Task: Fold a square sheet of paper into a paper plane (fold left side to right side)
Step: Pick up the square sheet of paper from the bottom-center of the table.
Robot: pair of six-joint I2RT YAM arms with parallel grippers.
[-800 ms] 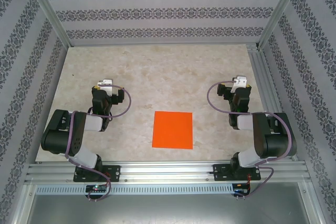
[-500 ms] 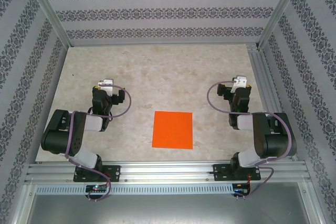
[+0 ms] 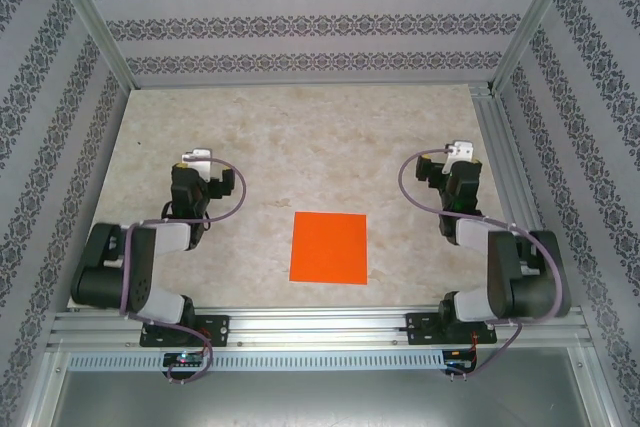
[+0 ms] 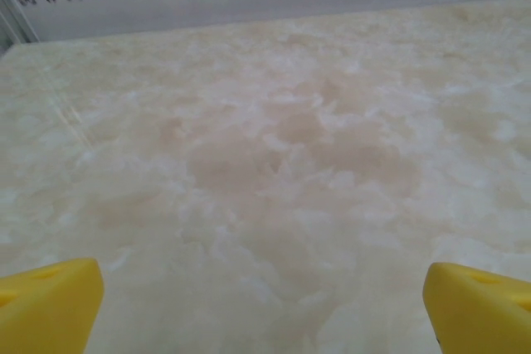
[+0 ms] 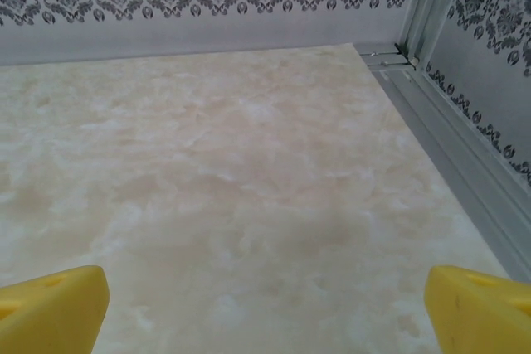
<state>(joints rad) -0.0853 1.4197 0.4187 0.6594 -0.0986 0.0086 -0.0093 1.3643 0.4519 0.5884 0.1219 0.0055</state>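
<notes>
Near edge: a grooved silver aluminium rail (image 3: 320,325) runs across, with the black left arm (image 3: 120,272) and black right arm (image 3: 515,272) bolted to it, elbows low and wrists reaching inward. Just beyond the rail, between the two arms, the square sheet of thin bright orange paper (image 3: 328,248) lies flat on the pale marbled beige tabletop (image 3: 320,137). It is unfolded with no crease visible, its edges roughly square to the rail (near edge close to the table's front lip). Nothing touches it. Farther in, the left gripper (image 3: 197,159) sits beyond and to the left of the sheet, well apart from it. The right gripper (image 3: 458,157) sits opposite on the right, likewise apart. A looped purple cable (image 3: 235,202) hangs at the left wrist. In the left wrist view the left gripper (image 4: 264,308) is released, its yellow fingertips (image 4: 46,304) spread to the bottom corners with bare marbled top between them and nothing held. In the right wrist view the right gripper (image 5: 265,312) is the same, spread wide and empty, with a grey metal side channel (image 5: 448,155) running along the table's right edge. Far end: a grey back wall with bands of dark damask pattern (image 3: 300,22)
</notes>
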